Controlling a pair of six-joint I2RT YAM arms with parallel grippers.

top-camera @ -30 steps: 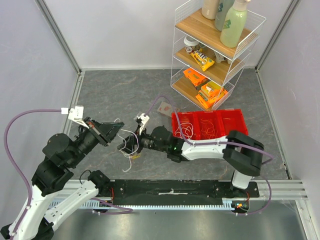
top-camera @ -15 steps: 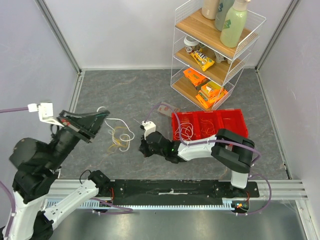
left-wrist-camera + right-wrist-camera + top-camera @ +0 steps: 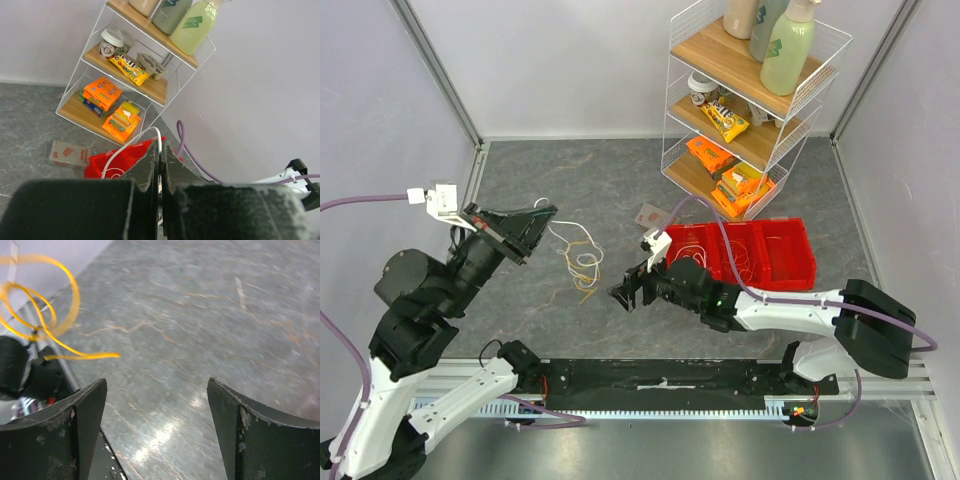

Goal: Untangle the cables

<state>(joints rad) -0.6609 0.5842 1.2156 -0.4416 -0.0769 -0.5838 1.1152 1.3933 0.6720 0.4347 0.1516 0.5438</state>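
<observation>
My left gripper (image 3: 546,213) is raised at the left and shut on a thin white cable (image 3: 563,231). The wire arcs out of its fingertips in the left wrist view (image 3: 131,145), where the gripper (image 3: 161,144) is closed. Yellow and orange cable loops (image 3: 585,266) hang from the white wire above the table. My right gripper (image 3: 624,294) is open and empty, low over the table, right of the loops. In the right wrist view the gripper (image 3: 156,385) frames bare table, with the yellow loops (image 3: 42,305) at the upper left.
A red bin (image 3: 790,262) holding more thin wires stands right of centre. A white wire shelf rack (image 3: 678,100) with bottles and snack packets stands at the back right. A small flat packet (image 3: 647,215) lies near the bin. Walls close in on left and right.
Both grippers were at the bundle; the right has let go and drawn back right. The left has pulled up, lifting the cables.
</observation>
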